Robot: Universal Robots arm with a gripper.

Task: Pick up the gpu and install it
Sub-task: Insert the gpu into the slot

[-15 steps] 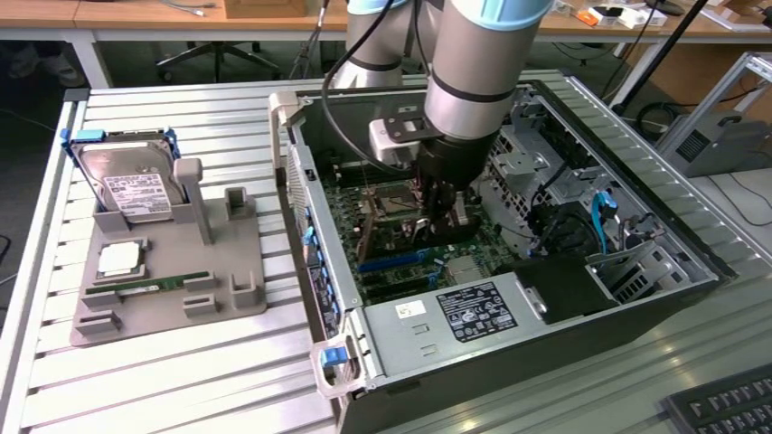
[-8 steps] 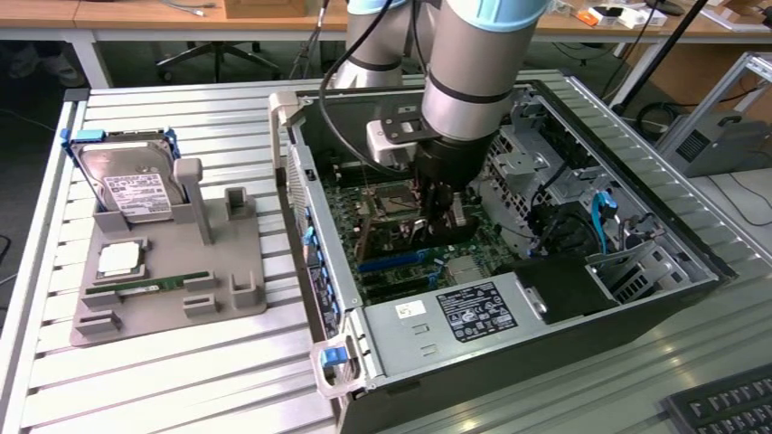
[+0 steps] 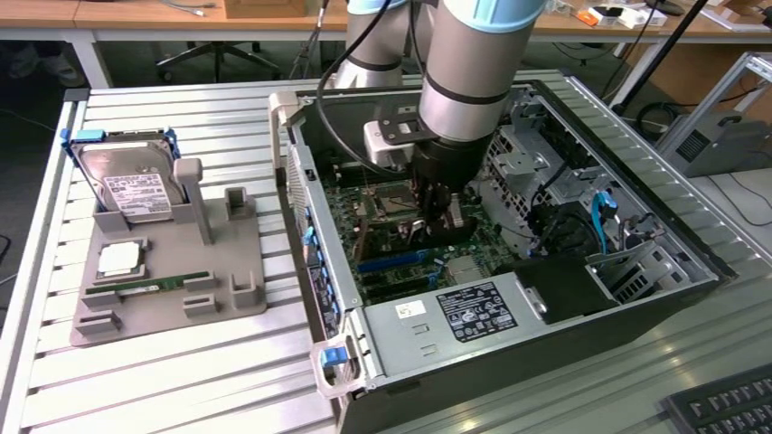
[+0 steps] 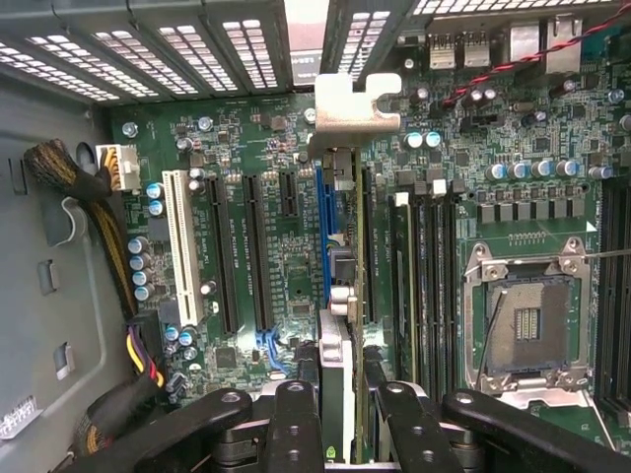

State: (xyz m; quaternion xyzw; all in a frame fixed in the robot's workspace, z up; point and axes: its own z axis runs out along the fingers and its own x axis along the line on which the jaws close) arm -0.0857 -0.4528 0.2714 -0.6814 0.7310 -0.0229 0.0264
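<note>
Inside the open computer case (image 3: 399, 330), my gripper (image 3: 435, 228) reaches down over the motherboard (image 3: 386, 231). It is shut on the gpu (image 4: 345, 296), a thin card seen edge-on between the two black fingers (image 4: 296, 424). The card's silver end bracket (image 4: 347, 106) sits against the case's rear slot openings. The card runs along the blue expansion slot (image 4: 320, 222); whether it is seated in the slot I cannot tell. In the exterior view the gpu (image 3: 456, 221) shows as a dark slab under the wrist.
A grey holder tray (image 3: 230, 298) at the exterior view's left carries a hard drive with blue handles (image 3: 130, 185), a CPU (image 3: 121, 259) and a RAM stick (image 3: 157, 286). Beside the card are a white slot (image 4: 182, 246), the CPU socket (image 4: 527, 325) and braided cables (image 4: 59, 168). A keyboard (image 3: 724, 411) lies nearby.
</note>
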